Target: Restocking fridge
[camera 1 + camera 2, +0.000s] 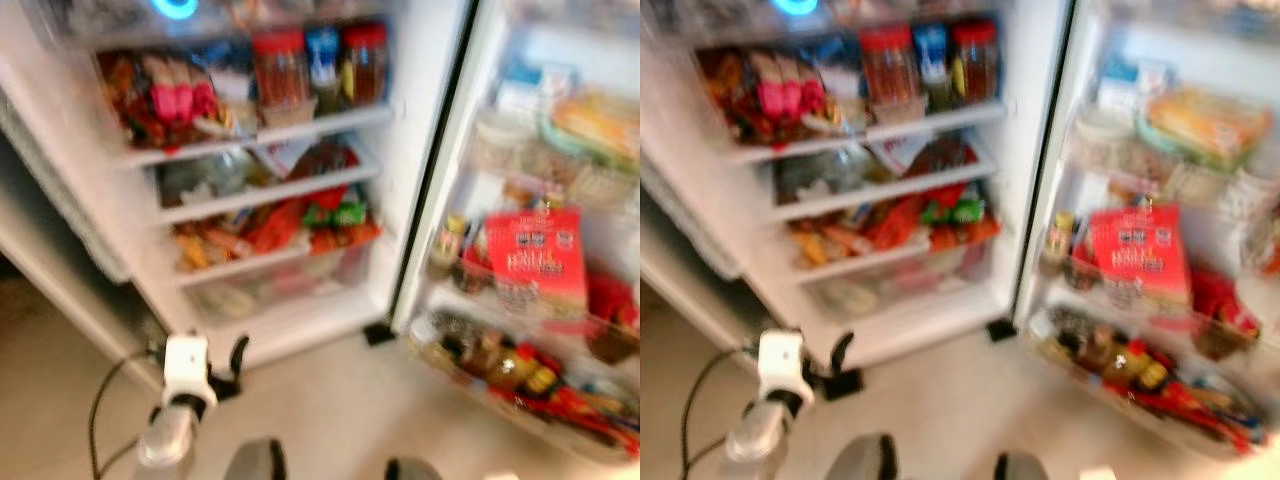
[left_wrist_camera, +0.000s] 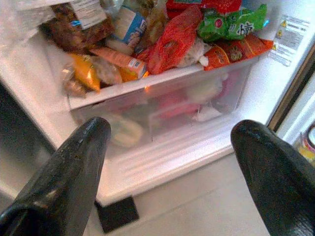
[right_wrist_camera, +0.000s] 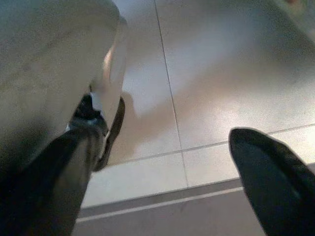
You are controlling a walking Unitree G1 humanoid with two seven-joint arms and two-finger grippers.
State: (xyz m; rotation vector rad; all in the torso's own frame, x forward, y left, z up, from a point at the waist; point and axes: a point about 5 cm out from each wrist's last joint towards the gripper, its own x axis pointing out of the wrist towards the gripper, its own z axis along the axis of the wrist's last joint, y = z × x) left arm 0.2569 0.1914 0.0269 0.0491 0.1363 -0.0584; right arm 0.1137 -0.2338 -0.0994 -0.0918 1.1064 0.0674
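I stand before the open fridge (image 1: 420,120), and my left gripper (image 2: 167,162) is raised low in front of it, its two black fingers (image 2: 69,172) spread wide apart and holding nothing. From this gripper the clear bottom drawer (image 2: 197,93) lies straight ahead and a little above, with its long side running across my line of reach, so I judge that the next move is a reach forward and slightly up. Over the drawer lie packets: a red bag (image 2: 172,42), a green bag (image 2: 231,22) and an orange packet (image 2: 115,58), all heaped close and touching each other. My left arm is clearly nearer to the shelves; my right gripper (image 3: 162,177) hangs down over the tiled floor (image 3: 206,73), its fingers also apart and empty. I see no item in either gripper, so what is to be stocked I cannot tell from here. The head view is blurred, but it gives what the wrist does not: the upper shelves with two red-lidded jars (image 1: 280,65), and the door (image 1: 560,300) swung open on my right with a red box (image 1: 538,262) and bottles (image 1: 500,365) in its racks. The left wrist view gives the sharp detail of the drawer front and the black foot (image 2: 117,214) under the fridge.
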